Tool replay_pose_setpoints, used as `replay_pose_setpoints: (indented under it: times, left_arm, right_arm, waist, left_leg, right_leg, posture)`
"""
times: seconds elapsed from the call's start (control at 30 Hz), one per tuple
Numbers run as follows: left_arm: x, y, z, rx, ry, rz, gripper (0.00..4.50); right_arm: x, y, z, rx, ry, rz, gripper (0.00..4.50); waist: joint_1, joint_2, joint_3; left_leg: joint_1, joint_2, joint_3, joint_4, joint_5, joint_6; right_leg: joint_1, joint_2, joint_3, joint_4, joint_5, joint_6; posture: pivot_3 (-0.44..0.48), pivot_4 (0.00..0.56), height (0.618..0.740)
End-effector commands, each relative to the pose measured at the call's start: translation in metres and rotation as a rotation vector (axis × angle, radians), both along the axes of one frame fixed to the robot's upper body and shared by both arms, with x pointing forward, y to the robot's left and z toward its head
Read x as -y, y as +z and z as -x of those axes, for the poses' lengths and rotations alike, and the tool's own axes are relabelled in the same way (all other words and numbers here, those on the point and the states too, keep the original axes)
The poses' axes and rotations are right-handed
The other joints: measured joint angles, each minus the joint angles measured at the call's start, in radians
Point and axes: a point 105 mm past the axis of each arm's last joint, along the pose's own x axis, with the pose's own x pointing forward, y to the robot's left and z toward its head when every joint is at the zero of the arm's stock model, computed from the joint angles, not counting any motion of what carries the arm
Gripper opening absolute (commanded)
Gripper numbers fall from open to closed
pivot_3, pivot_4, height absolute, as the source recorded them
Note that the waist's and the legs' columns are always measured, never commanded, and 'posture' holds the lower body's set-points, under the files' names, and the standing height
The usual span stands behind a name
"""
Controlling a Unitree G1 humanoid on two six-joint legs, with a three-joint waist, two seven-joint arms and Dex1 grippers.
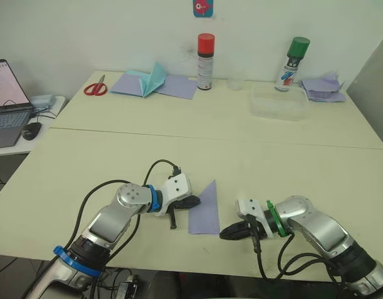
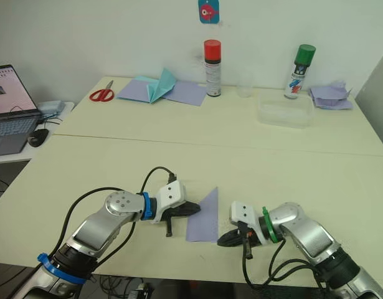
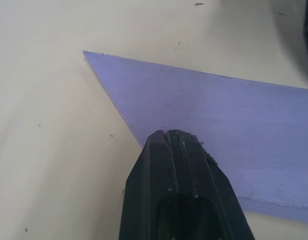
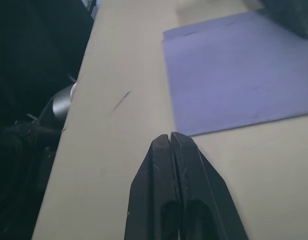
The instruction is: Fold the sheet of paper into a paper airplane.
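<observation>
At lower centre of the left eye view, the sheet of paper (image 1: 205,210) lies flat, partly folded to a point, between the left gripper (image 1: 190,202) and right gripper (image 1: 232,233). At upper right, a clear container (image 1: 279,106) looks empty. In the left wrist view, closed fingers (image 3: 180,176) press the sheet's edge. In the right wrist view, closed fingers (image 4: 177,175) rest just short of it. An early fold; next, probably creasing the sheet's right edge.

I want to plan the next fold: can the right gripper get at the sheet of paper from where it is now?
Probably yes. The right gripper, shut, lies on the table just beside the sheet of paper, with only bare table between them. The left gripper presses the opposite edge.
</observation>
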Motion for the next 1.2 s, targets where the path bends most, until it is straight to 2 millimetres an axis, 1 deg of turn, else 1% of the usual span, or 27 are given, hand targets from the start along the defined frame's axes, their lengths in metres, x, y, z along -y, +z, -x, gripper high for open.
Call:
replay_pose_setpoints:
  times: [0.03, 0.1, 0.17, 0.23, 0.4, 0.5, 0.67, 0.8, 1.0, 1.2]
  left_arm:
    - [-0.023, -0.038, 0.008, -0.125, 0.071, -0.118, 0.0]
    - [-0.022, -0.038, 0.007, -0.124, 0.067, -0.117, 0.0]
    - [-0.021, -0.037, 0.006, -0.121, 0.062, -0.116, 0.0]
    - [-0.022, -0.037, 0.004, -0.118, 0.058, -0.118, 0.0]
    - [-0.022, -0.038, 0.003, -0.118, 0.039, -0.126, 0.0]
    - [-0.023, -0.04, 0.005, -0.119, 0.012, -0.146, 0.0]
    - [-0.025, -0.043, 0.007, -0.114, -0.013, -0.171, 0.0]
    - [-0.024, -0.045, 0.009, -0.116, -0.038, -0.18, 0.0]
    - [-0.026, -0.049, 0.011, -0.119, -0.05, -0.197, 0.0]
    - [-0.027, -0.051, 0.012, -0.121, -0.056, -0.206, 0.0]
  right_arm:
    - [0.004, 0.0, 0.011, -0.052, 0.029, 0.01, 0.03]
    - [-0.002, 0.014, -0.002, 0.015, 0.0, -0.053, 0.03]
    - [-0.009, 0.029, -0.014, 0.028, -0.046, -0.131, 0.03]
    - [-0.014, 0.036, -0.026, 0.03, -0.103, -0.178, 0.03]
    - [-0.019, 0.027, -0.066, 0.084, -0.335, -0.181, 0.03]
    - [-0.02, 0.021, -0.083, 0.151, -0.412, -0.157, 0.03]
    - [-0.016, 0.007, -0.093, 0.195, -0.478, -0.089, 0.03]
    - [-0.016, 0.006, -0.104, 0.17, -0.576, -0.103, 0.03]
    - [-0.016, 0.007, -0.117, 0.202, -0.639, -0.096, 0.03]
    - [-0.004, 0.002, -0.134, 0.267, -0.734, -0.065, 0.03]
  waist:
    - [0.0, 0.0, 0.0]
    - [-0.001, 0.0, 0.001]
    - [-0.001, 0.0, 0.001]
    - [-0.002, 0.0, 0.001]
    - [0.001, 0.0, 0.001]
    - [0.001, 0.0, 0.001]
    - [0.0, 0.0, 0.0]
    - [-0.001, 0.0, 0.0]
    - [-0.001, 0.001, -0.001]
    - [-0.001, 0.002, -0.003]
  left_leg:
    - [0.0, 0.0, 0.0, 0.0, 0.0, 0.0]
    - [0.0, 0.0, 0.0, 0.0, 0.0, 0.0]
    - [0.0, 0.0, 0.0, 0.0, 0.0, 0.0]
    - [0.0, 0.001, 0.0, 0.001, 0.0, 0.0]
    - [0.0, 0.0, 0.0, 0.001, 0.0, 0.0]
    - [-0.001, 0.0, 0.0, 0.001, 0.0, 0.0]
    - [0.0, 0.0, 0.0, 0.002, 0.0, 0.0]
    - [0.001, 0.001, 0.0, 0.001, 0.0, 0.0]
    - [0.001, 0.0, 0.0, 0.002, 0.0, 0.0]
    - [0.001, 0.001, 0.0, 0.001, 0.0, 0.0]
  right_leg:
    - [0.0, 0.0, 0.0, 0.0, 0.0, 0.0]
    - [0.0, 0.0, 0.0, 0.0, 0.0, 0.0]
    - [0.0, 0.0, 0.0, 0.0, 0.0, 0.0]
    - [-0.001, 0.001, 0.0, 0.001, 0.0, 0.0]
    - [-0.001, 0.001, 0.0, 0.001, 0.0, 0.0]
    - [-0.001, 0.0, 0.0, 0.001, 0.0, 0.0]
    - [0.0, 0.0, 0.001, 0.001, 0.0, 0.0]
    - [0.0, 0.001, 0.0, 0.001, 0.0, 0.0]
    - [0.0, 0.001, 0.001, 0.002, 0.0, 0.0]
    - [0.0, 0.001, 0.001, 0.002, 0.0, 0.0]
  posture:
    - [0.0, 0.15, 0.74]
    - [0.0, 0.15, 0.74]
    - [0.0, 0.15, 0.74]
    - [0.0, 0.15, 0.74]
    - [0.0, 0.15, 0.74]
    - [0.0, 0.15, 0.74]
    - [0.0, 0.15, 0.74]
    - [0.0, 0.15, 0.74]
    - [0.0, 0.15, 0.74]
    - [0.0, 0.15, 0.74]
